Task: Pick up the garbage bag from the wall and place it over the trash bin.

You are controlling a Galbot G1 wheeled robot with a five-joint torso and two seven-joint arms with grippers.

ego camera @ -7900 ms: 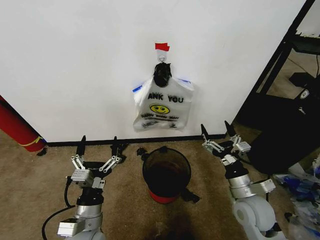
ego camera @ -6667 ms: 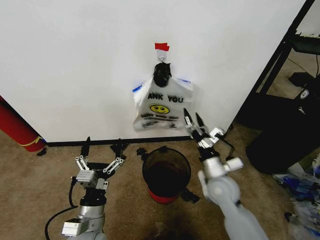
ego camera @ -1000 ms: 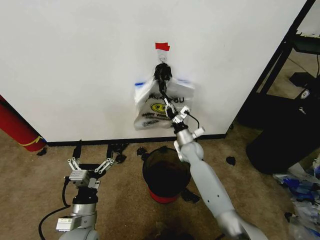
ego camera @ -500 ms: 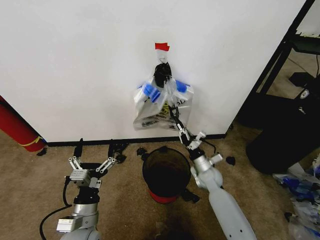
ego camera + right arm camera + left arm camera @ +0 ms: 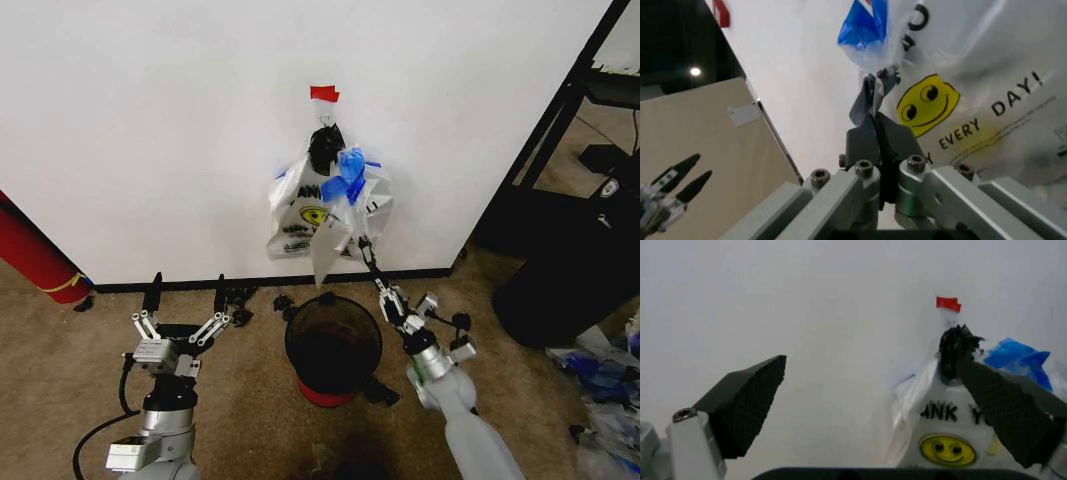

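Note:
The garbage bag (image 5: pixel 338 215), clear plastic with blue patches (image 5: pixel 863 30), hangs with a white "THANK YOU" smiley bag (image 5: pixel 298 212) from a hook under red tape (image 5: pixel 323 93) on the wall (image 5: pixel 150 130). My right gripper (image 5: pixel 365 248) is shut on a pinched fold of the clear bag (image 5: pixel 875 97), which is stretched down and away from the wall. The trash bin (image 5: pixel 292 345), black with a red base, stands on the carpet just below. At lower left my left gripper (image 5: pixel 186 297) is held low and open (image 5: pixel 873 410), pointing at the wall.
A red cylinder (image 5: pixel 38 262) leans at the far left. On the right stand a black rack (image 5: pixel 585 120) and a dark bulk (image 5: pixel 560 290). Black scraps (image 5: pixel 240 296) lie along the baseboard, and plastic litter (image 5: pixel 610 395) sits at lower right.
My right arm rose to the hanging bags, shut on the clear bag, then drew back down toward the bin, pulling the bag down in front of the white one. The left arm barely moved.

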